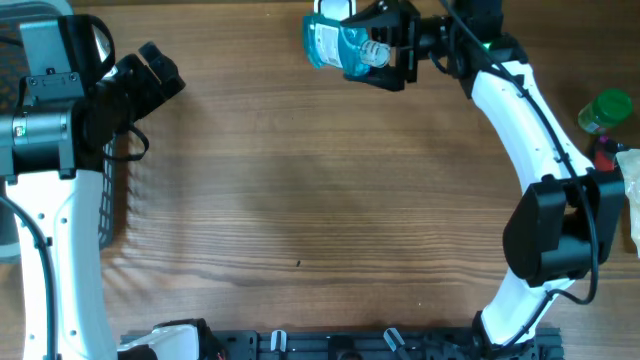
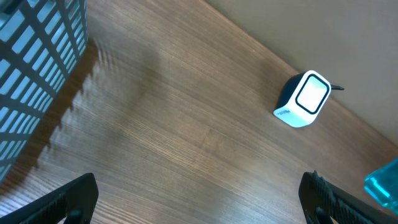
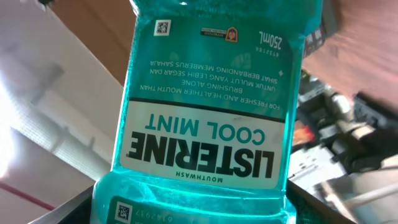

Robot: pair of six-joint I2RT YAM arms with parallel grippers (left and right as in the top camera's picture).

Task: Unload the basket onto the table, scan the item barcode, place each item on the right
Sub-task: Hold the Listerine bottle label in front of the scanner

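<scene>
Two claws are showing in the overhead view: the right claw [image 1: 383, 47] is clamping a teal mouthwash bottle [image 1: 335, 42] at top centre, and the left claw [image 1: 150, 72] is hanging spread wide apart at upper left. A white scanner [image 2: 303, 99] is sitting on the worktop [image 2: 186, 124].

Overhead looked straight down at the brown wooden table [image 1: 300, 200]; my right wrist view, very close, shared its teal plastic mouthwash bottle [image 3: 211, 81].
</scene>
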